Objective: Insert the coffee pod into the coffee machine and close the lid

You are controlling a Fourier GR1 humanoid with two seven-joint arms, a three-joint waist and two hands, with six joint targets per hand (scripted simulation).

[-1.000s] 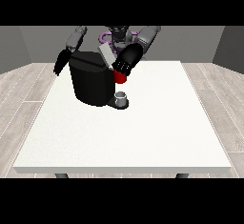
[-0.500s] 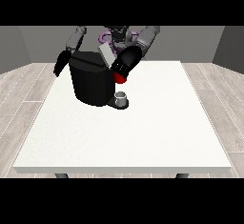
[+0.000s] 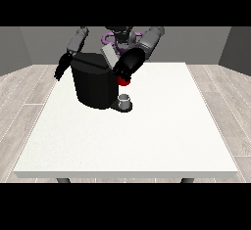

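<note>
The black coffee machine (image 3: 93,84) stands on the white table (image 3: 147,136) at the back left. Its grey lid (image 3: 110,55) is tilted up and open. The hand at the view's right (image 3: 127,66) is at the machine's top front corner, just below the lid. A red thing at the machine (image 3: 124,80) shows right under this hand. A small grey thing (image 3: 125,99) sits on the machine's base under the spout. The hand at the view's left (image 3: 62,67) hangs beside the machine's left side with its fingers straight, holding nothing.
The robot's torso (image 3: 120,35) is behind the machine at the table's far edge. Bare table top stretches to the front and right of the machine.
The arm at the view's right has moved slightly inward and its hand has sunk a little at the machine's top. The other arm has moved slightly, its hand a little lower.
</note>
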